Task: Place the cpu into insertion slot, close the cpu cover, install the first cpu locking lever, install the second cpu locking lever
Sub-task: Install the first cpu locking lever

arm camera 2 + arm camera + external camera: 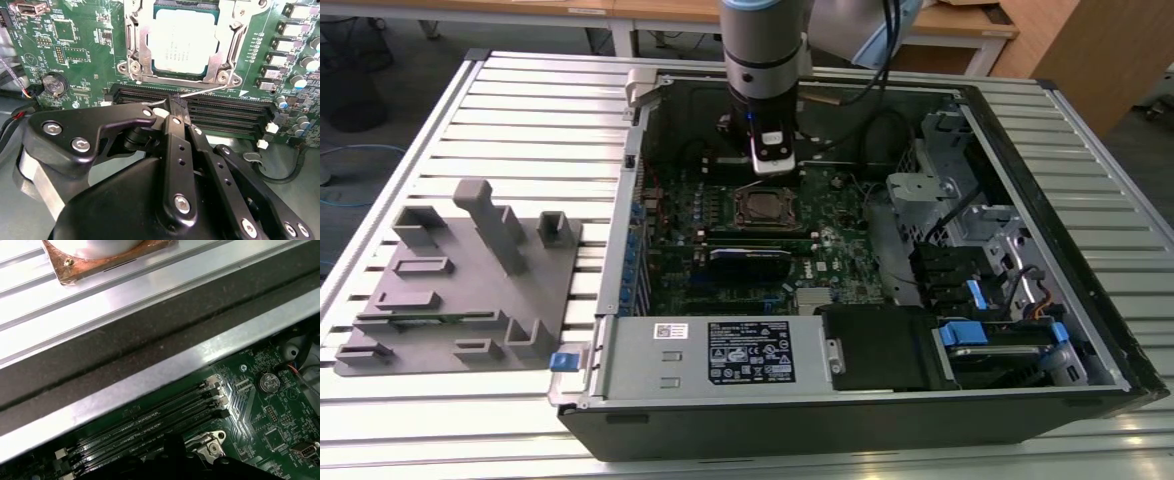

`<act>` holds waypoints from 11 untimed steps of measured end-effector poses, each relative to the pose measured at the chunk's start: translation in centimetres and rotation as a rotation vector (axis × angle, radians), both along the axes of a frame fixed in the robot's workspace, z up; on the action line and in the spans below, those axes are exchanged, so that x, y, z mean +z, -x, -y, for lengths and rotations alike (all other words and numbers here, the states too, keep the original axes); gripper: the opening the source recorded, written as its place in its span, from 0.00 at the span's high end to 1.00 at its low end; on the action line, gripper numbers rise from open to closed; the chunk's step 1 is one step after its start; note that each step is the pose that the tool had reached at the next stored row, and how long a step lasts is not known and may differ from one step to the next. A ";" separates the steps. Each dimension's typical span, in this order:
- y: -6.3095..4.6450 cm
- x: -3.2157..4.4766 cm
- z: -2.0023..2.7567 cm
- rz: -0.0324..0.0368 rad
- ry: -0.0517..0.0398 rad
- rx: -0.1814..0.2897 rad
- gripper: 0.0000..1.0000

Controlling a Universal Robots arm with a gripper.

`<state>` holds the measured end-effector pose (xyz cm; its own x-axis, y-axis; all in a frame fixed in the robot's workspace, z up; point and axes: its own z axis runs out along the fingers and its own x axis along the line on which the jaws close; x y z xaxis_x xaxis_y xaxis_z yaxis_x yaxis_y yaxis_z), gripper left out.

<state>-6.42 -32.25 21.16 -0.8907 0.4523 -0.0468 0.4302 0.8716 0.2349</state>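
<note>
in the exterior view, an open computer case is seen lying on a slatted metal table, with a grey holding fixture beside it toward the exterior view's left. the arm is lowered into the case, and the gripper is held low over the green board, just beside the insertion slot.

in the second wrist view, the cpu is seen seated in the slot. its pale metal top is framed by the cpu cover, which is laid flat over its edges. the first two steps can thus be judged done. the gripper is drawn narrow, its black fingers brought together at the tip, and nothing bulky is carried. the tip is set at a thin silver locking lever that runs along the socket's edge, next to the memory slots. whether the wire is pinched or merely pressed cannot be told, since the contact is hidden by the fingers. the lever work is judged to be in hand, and it is not plain that either lever is latched.

in the first wrist view, the table's slats, the dark wall of the case, the memory slots and a coin battery on the board are shown.
</note>
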 end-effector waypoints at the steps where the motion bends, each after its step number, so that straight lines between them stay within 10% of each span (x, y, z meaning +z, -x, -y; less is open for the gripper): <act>1: 0.0 -0.03 0.00 -0.0001 0.0001 0.000 0.89; 11: -0.4 -0.30 -0.01 -0.0002 0.0004 0.000 0.89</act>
<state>-6.06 -32.24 20.86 -0.8908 0.4520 -0.0468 0.4301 0.8718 0.2345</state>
